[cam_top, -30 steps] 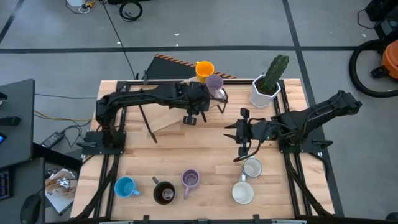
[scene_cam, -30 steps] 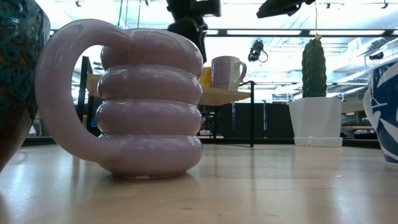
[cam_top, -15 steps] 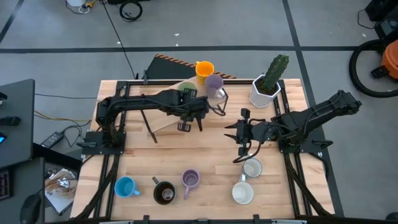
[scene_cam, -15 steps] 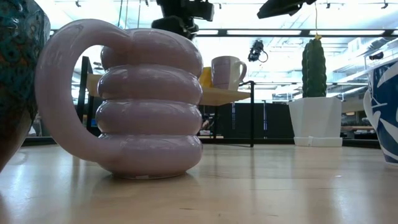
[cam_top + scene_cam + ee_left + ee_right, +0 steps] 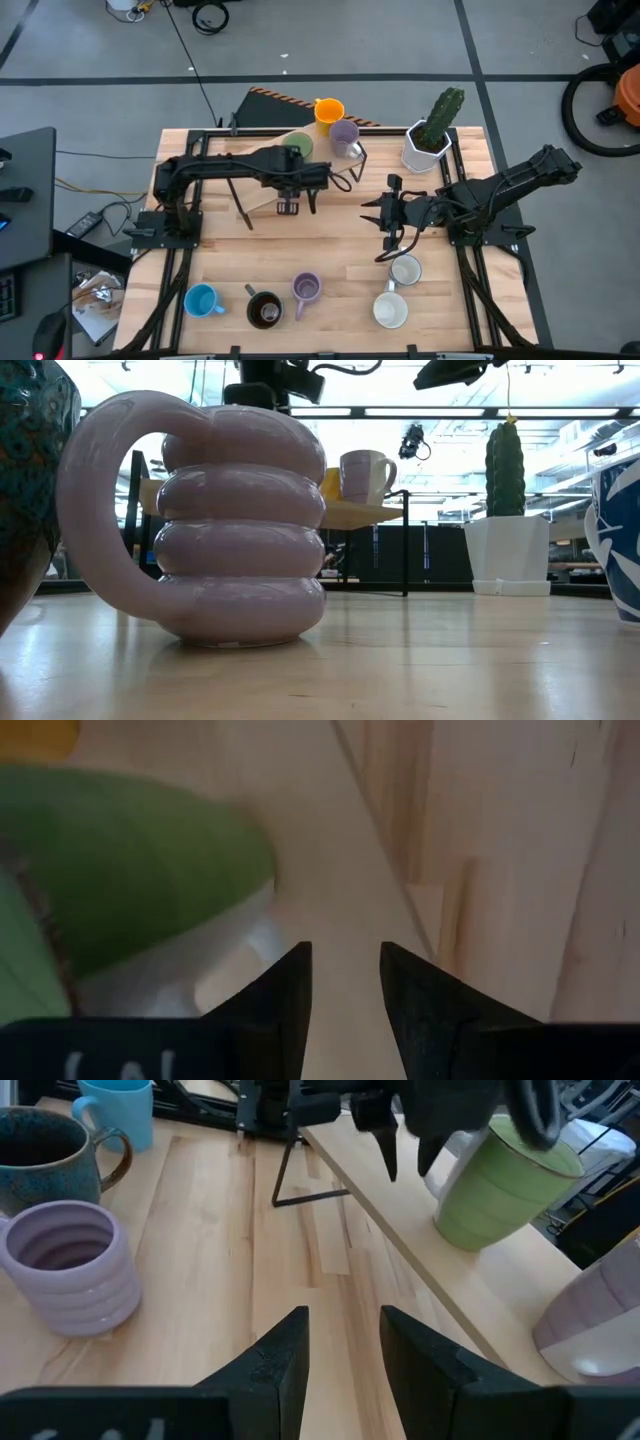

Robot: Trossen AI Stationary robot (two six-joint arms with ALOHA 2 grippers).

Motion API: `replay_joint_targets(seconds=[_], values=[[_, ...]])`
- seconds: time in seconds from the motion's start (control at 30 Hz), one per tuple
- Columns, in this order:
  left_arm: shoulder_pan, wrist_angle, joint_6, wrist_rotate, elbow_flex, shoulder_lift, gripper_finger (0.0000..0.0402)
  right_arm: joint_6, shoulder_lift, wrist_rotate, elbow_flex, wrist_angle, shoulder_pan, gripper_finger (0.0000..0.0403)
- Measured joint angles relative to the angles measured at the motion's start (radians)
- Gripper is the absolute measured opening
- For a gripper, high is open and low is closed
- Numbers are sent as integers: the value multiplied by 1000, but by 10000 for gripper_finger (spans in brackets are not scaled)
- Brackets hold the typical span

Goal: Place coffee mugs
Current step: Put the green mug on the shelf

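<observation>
A green mug (image 5: pixel 298 147) stands upright on a raised wooden shelf (image 5: pixel 262 190), with an orange mug (image 5: pixel 329 110) and a lilac mug (image 5: pixel 345 134) beside it. In the right wrist view the green mug (image 5: pixel 500 1185) stands just behind my left gripper (image 5: pixel 405 1142). My left gripper (image 5: pixel 289 208) is open over the shelf's near edge, a little nearer than the green mug (image 5: pixel 120 870), and touches nothing. Blue (image 5: pixel 202 300), dark brown (image 5: pixel 264 309), ringed lilac (image 5: pixel 306 288) and two white mugs (image 5: pixel 405 270) (image 5: pixel 390 311) stand near the table's near edge. My right gripper (image 5: pixel 368 213) hovers open at mid-table.
A white faceted pot with a cactus (image 5: pixel 427 140) stands at the far right of the table. The shelf rests on thin black legs (image 5: pixel 300 1190). Bare wood lies between the shelf and the near row of mugs. The ringed lilac mug (image 5: pixel 220 530) fills the low view.
My left gripper has drawn back from the mugs on the shelf toward the table's left and near edge. The green mug, covered by the arm a second ago, now stands in plain sight on the shelf.
</observation>
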Motion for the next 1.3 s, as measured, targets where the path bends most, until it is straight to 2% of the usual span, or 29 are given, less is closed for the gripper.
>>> replay_joint_targets(seconds=[0.27, 0.7, 1.0, 1.3], values=[[14, -71, -100, -8, 0, -11, 127, 2, 0, 0, 0, 2, 5, 130], [25, -101, -166, -23, 0, -12, 127, 15, 1, 0, 0, 1, 37, 130], [32, -99, -216, -26, -10, -82, 115, 25, 5, 0, 0, -1, 37, 130], [80, 68, -210, -28, -280, -233, 109, 24, 5, 1, 0, 10, 37, 130]])
